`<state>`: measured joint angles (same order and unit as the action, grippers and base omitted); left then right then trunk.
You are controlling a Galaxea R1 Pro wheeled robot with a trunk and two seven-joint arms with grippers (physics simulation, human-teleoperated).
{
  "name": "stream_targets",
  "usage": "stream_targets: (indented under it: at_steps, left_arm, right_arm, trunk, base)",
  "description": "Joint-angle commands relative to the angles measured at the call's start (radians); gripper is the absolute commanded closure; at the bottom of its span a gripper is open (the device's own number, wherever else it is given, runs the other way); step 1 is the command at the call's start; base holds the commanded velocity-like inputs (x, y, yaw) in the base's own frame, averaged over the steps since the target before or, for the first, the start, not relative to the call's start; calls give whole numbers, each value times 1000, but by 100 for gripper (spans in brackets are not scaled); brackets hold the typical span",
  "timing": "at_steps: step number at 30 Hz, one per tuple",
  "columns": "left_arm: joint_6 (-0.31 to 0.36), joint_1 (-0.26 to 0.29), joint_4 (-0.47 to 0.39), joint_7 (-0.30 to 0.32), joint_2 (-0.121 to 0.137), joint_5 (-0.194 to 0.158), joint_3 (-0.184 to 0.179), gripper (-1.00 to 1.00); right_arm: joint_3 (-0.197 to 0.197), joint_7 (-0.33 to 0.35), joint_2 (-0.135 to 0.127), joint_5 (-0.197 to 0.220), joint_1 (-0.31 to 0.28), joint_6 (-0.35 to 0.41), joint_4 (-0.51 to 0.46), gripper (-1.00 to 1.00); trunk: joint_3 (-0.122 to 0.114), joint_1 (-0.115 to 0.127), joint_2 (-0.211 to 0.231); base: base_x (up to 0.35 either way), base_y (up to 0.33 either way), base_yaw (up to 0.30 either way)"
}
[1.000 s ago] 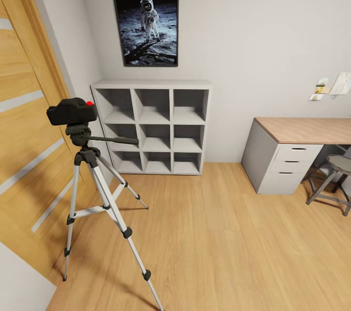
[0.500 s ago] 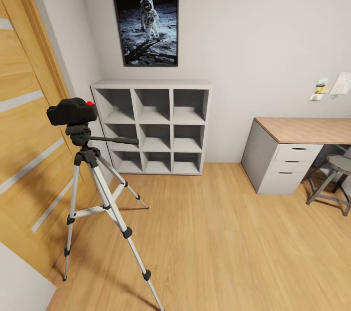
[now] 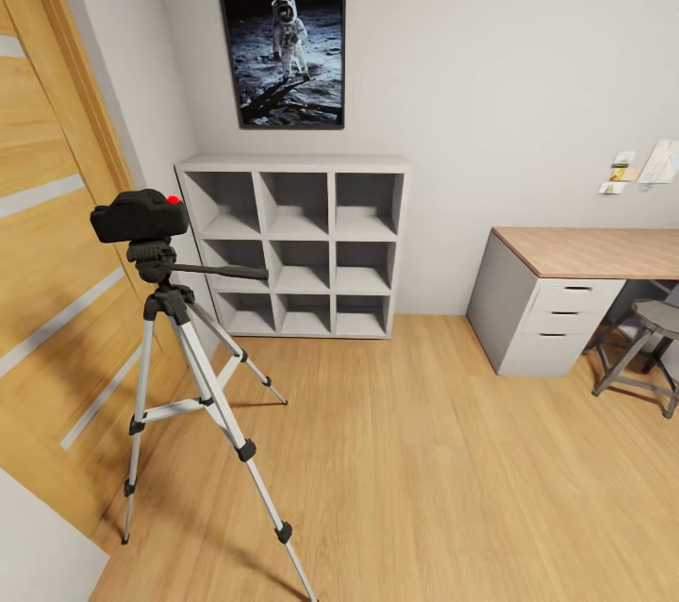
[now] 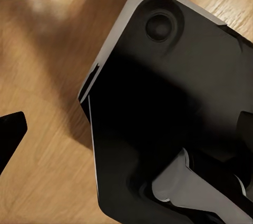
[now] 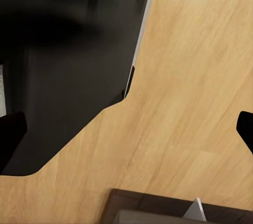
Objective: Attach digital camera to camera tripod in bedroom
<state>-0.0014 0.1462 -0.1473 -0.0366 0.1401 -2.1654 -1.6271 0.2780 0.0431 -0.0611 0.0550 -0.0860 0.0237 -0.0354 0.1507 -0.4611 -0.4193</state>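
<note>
Head view: nothing has moved across the last sec, frames match exactly. The digital camera (image 3: 140, 215) sits on top of the camera tripod (image 3: 179, 366), red button up, by the wooden door (image 3: 47, 234) and in front of the white cube shelves (image 3: 297, 248). The tripod stands on the plank floor (image 3: 424, 470) w/ its pan handle pointing toward the shelves. No arm near it, so imo the attach step looks done and the robot is just idling. A desk (image 3: 585, 253) and stool (image 3: 651, 338) are off to the side, astronaut poster (image 3: 283, 58) on the wall.

Left wrist view: looks down at the floor and the robot's own black base (image 4: 174, 113). One dark fingertip (image 4: 10, 134) of the left hand pokes in at the edge; released or clenched, can't tell.

Right wrist view: same deal, base and floor, but here both dark fingertips (image 5: 10, 134) of the right hand (image 5: 129, 132) show at opposite edges, so it's spread wide w/ nothing in it. Wrist views add the hands; the head view alone has the camera + tripod.
</note>
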Motion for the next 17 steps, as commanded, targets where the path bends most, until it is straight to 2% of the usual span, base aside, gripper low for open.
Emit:
stream_targets:
  at_steps: [1, 17]
  left_arm:
    - [0, 1, -3, -4, 1, -5, -5, -100]
    - [0, 1, -3, -3, 1, -5, -5, -100]
  right_arm:
    - [5, 3, 0, 6, 0, 2, -1, -100]
    - [5, 3, 0, 10, 0, 2, -1, -100]
  trunk:
    - [2, 0, -2]
    - [2, 0, -2]
  base:
    - [0, 0, 0]
    - [0, 0, 0]
